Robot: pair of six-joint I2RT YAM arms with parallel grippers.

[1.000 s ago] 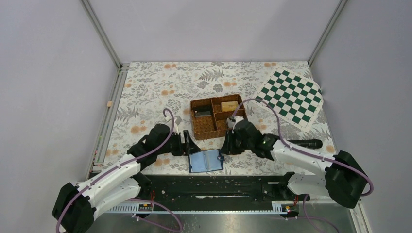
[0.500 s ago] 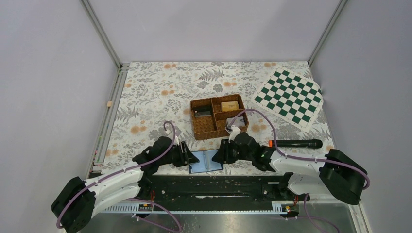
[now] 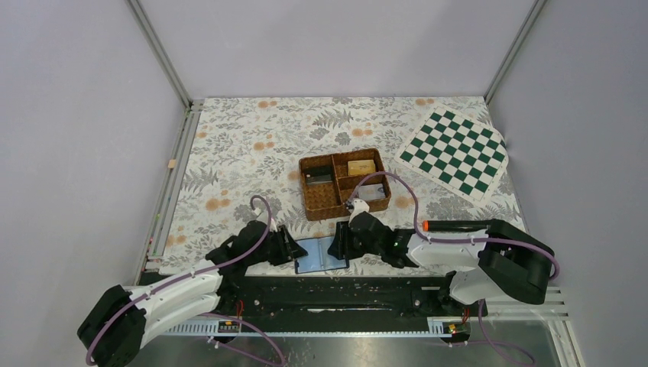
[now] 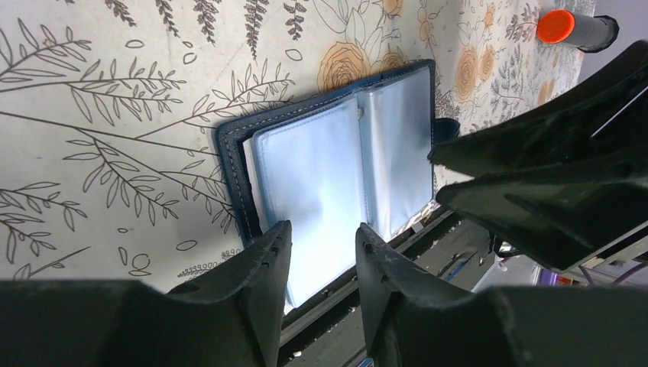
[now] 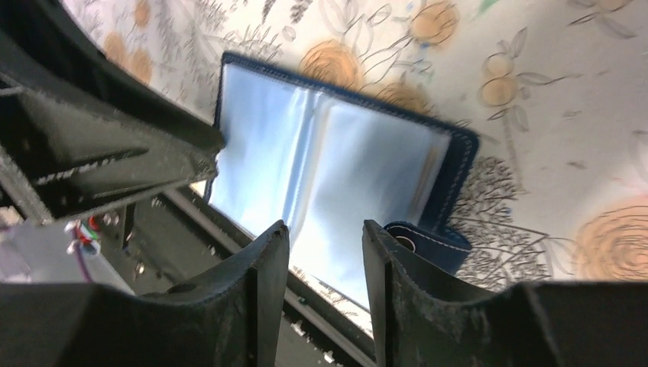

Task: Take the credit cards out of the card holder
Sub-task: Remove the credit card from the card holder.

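The card holder (image 3: 322, 254) lies open at the table's near edge, dark navy rim up and light blue pockets showing. Credit cards cannot be made out in the glossy pockets (image 4: 321, 168). My left gripper (image 3: 293, 249) is low at its left side, jaws part open over the left page's near edge (image 4: 323, 231). From the opposite side my right gripper (image 3: 337, 244) comes in, jaws apart above the right page (image 5: 326, 227), beside the snap tab (image 5: 419, 243). Nothing shows clamped between either pair of fingers.
A brown wicker tray (image 3: 342, 183) with three compartments stands just behind the holder. A green and white chessboard mat (image 3: 455, 153) lies at the back right. A black marker with an orange cap (image 3: 457, 225) rests by the right arm. A black rail (image 3: 344, 294) runs along the near edge.
Both grippers have dropped toward the near edge and closed in on the holder from either side. The left jaws have narrowed; the right jaws have widened a little.
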